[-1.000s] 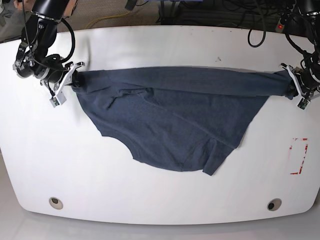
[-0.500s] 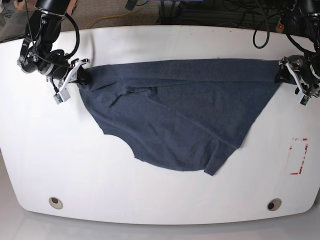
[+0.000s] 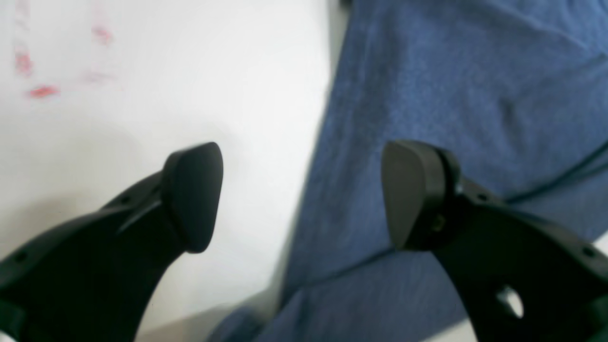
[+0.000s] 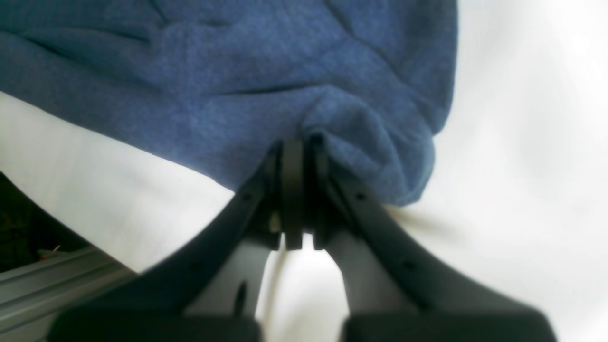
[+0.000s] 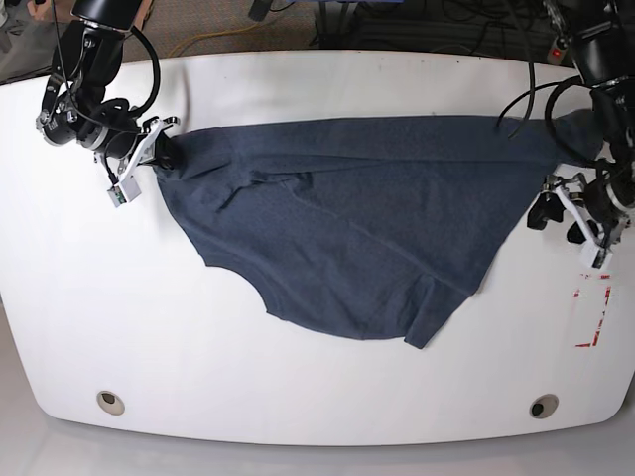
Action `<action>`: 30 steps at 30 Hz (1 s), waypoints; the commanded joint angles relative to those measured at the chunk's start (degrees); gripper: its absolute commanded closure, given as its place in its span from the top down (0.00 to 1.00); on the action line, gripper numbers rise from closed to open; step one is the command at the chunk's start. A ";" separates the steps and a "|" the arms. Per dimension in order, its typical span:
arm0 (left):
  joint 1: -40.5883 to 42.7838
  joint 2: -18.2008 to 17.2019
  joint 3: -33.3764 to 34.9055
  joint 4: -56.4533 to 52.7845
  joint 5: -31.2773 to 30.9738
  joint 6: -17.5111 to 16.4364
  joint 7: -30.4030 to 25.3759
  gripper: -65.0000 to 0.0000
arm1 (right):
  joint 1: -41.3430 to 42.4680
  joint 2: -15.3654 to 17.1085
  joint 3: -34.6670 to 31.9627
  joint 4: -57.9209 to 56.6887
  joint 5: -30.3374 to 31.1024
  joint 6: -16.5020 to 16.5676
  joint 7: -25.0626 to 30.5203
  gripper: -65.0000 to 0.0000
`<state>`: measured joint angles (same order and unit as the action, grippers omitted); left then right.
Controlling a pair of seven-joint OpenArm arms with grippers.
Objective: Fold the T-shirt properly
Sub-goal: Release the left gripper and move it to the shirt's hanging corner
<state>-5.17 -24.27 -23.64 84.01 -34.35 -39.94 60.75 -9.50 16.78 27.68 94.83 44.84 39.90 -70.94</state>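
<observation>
Navy T-shirt (image 5: 347, 218) is laid partly folded across the white tabletop (image 5: 149, 307), toward its far side; red marks (image 5: 592, 309) are seen near right. Left gripper (image 5: 562, 210) is spread, empty; shirt's far-left corner is pinched by right gripper (image 5: 159, 159).

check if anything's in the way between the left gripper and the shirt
Nothing visible does. The left gripper stands open beside the T-shirt in the base view, and its wrist view shows only bare white tabletop and shirt fabric between the fingertips.
</observation>
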 commanded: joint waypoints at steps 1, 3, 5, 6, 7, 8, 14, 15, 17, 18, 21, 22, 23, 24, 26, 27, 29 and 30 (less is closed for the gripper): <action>-5.16 -0.21 2.23 -3.44 1.95 -0.06 -0.93 0.74 | 0.75 0.85 0.41 1.13 1.09 0.10 1.00 0.00; -8.68 0.49 4.61 -7.74 5.03 -0.06 -1.02 0.74 | 1.28 0.76 0.41 1.13 1.09 0.10 1.00 0.00; -11.40 2.07 5.75 -11.61 7.58 -0.06 -2.07 0.74 | 1.54 -0.03 0.49 1.13 0.83 0.10 1.00 0.00; -12.28 2.87 5.84 -13.19 8.72 -0.06 -3.12 0.74 | 1.72 -0.12 0.49 1.13 0.83 0.10 1.00 0.00; -13.42 4.01 5.84 -15.22 10.13 -0.06 -4.88 0.74 | 1.80 -0.20 0.49 1.13 0.83 0.10 1.00 0.00; -14.13 4.62 5.84 -16.71 11.18 -0.06 -6.11 0.74 | 1.80 -0.29 0.49 1.13 0.83 0.10 1.00 0.00; -18.87 6.82 6.45 -25.59 13.21 -0.06 -7.52 0.74 | 1.89 -0.56 0.49 1.13 0.83 0.10 1.00 0.00; -19.67 7.00 7.07 -27.08 13.12 -0.06 -7.61 0.74 | 1.89 -0.56 0.49 1.13 0.83 0.10 1.00 0.00; -20.98 7.35 8.65 -30.07 13.03 -0.06 -7.87 0.74 | 1.89 -0.64 0.49 1.13 0.83 0.10 1.00 0.00; -21.42 7.44 9.44 -31.04 13.03 -0.06 -8.49 0.74 | 1.89 -0.64 0.49 1.13 0.83 0.10 1.00 0.00; -21.78 7.70 11.81 -32.62 13.03 -0.06 -10.69 0.74 | 1.89 -0.64 0.49 1.13 0.83 0.10 1.00 0.00; -21.78 8.05 12.43 -32.80 13.03 -0.06 -11.21 0.74 | 1.89 -0.64 0.49 1.13 0.83 0.10 1.00 0.00; -21.78 8.76 13.04 -32.97 13.03 -0.06 -11.65 0.74 | 1.89 -0.64 0.49 1.13 0.83 0.10 1.00 0.00; -21.78 9.02 13.57 -32.89 13.03 -0.06 -11.83 0.74 | 1.89 -0.64 0.49 1.04 0.83 0.10 1.00 0.00; -21.69 9.20 13.66 -32.80 13.03 -0.06 -11.65 0.73 | 1.89 -0.64 0.49 1.04 0.83 0.10 1.44 0.00; -21.60 9.28 13.66 -32.80 13.03 -0.06 -11.65 0.73 | 1.89 -0.64 0.49 1.04 0.83 0.10 1.88 0.00; -21.51 10.25 13.66 -32.89 13.03 -0.06 -11.65 0.68 | 1.89 -0.64 0.49 0.95 0.83 0.10 2.23 0.00; -21.51 10.60 13.66 -32.89 13.03 -0.06 -11.74 0.63 | 1.89 -0.64 0.49 0.95 0.83 0.10 2.23 0.00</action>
<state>-25.54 -13.72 -9.98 50.61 -21.04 -39.92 48.56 -8.32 15.22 27.81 94.83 44.82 39.90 -70.32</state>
